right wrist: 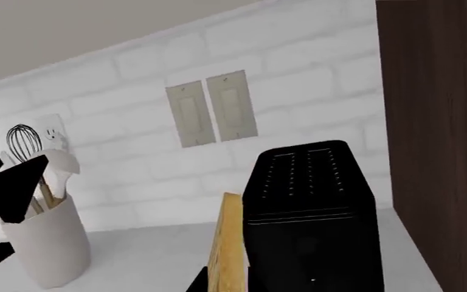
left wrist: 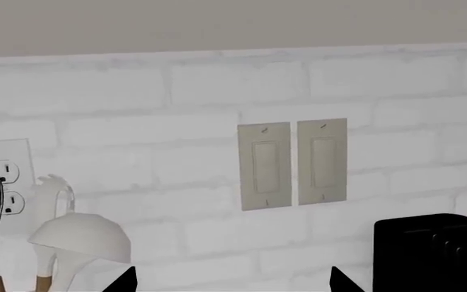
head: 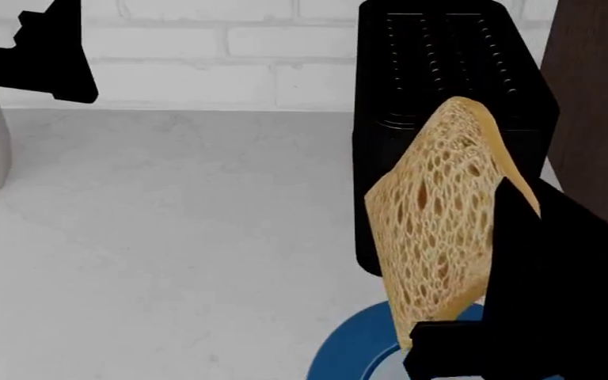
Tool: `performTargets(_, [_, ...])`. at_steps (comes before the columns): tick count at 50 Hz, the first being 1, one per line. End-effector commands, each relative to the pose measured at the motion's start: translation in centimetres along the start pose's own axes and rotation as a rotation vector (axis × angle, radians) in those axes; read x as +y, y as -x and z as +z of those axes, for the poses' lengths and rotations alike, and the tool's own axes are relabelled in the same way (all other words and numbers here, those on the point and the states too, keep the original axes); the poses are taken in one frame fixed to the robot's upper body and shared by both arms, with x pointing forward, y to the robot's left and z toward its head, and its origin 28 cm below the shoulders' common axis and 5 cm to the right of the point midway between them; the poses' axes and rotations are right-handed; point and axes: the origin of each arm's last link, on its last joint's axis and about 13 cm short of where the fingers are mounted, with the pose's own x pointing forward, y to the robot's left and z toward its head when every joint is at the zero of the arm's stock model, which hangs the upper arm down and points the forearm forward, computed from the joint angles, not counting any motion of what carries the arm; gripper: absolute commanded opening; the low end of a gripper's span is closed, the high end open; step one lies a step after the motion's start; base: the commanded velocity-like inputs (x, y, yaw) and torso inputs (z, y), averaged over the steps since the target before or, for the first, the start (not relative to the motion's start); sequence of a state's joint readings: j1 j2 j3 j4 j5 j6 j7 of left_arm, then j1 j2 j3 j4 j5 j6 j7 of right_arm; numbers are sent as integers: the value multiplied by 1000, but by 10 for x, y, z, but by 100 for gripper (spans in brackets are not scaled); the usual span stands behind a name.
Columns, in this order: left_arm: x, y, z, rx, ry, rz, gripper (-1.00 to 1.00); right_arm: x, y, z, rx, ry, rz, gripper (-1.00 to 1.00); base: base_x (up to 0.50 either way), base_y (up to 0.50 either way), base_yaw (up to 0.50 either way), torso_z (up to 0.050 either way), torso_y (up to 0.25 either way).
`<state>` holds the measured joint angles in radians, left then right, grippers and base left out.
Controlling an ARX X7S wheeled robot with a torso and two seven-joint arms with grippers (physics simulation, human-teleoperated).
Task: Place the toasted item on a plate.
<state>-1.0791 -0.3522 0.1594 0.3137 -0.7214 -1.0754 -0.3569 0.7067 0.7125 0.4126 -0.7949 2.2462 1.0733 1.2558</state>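
The toasted item, a golden holey bread slice, stands upright in my right gripper, which is shut on its lower edge. It hangs in front of the black toaster and above the blue-rimmed plate, of which only the rim shows at the bottom edge of the head view. In the right wrist view the slice shows edge-on between the jaws. My left gripper is open and empty, raised at the far left and facing the wall.
A white brick wall with two switch plates and an outlet. A pale utensil holder with a whisk stands at the left. A dark wood panel rises right of the toaster. The grey countertop spreads left.
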Motion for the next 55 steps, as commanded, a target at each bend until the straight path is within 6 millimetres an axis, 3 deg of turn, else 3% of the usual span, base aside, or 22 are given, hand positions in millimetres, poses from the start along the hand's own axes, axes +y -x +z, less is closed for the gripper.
performTargets(1, [0,0,0,-2,4,-3,100,-7,11,-14,40,-47,-50,-100,0,-8,-5,0,0])
performTargets(9, [-1,-1,2,-7,10,-2,100,-14,15,-31,62,-100,-54,-100,0,-7,0,0,0])
performTargets(27, [1,-2,0,-7,5,11,100,-18,25,-51,86,-141,-55,-100,0,-2,0,0,0])
performTargets(55, [2,-3,-3,2,-10,22,100,-24,29,-65,89,-189,-66,-100,0,0,0,0,0])
